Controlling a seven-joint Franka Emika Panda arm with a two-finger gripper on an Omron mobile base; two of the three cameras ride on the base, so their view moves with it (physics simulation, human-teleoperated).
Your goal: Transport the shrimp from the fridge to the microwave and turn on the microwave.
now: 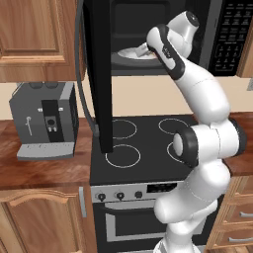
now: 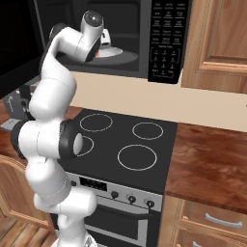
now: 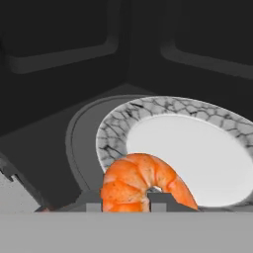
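With my gripper (image 3: 129, 203) seemingly pinching the shrimp (image 3: 143, 180) inside the microwave (image 2: 166, 41), I'd next release onto the plate (image 3: 197, 158) at two o'clock.

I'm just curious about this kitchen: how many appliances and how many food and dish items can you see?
Appliances: 3 – microwave, stove, coffee machine
Food: 1 – shrimp
Dishes: 1 – plate
Total: 5

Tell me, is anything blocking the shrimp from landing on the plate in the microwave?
Nothing visible. The gripper holds the shrimp inside the open microwave, right at the plate rim, with the plate's white middle bare.
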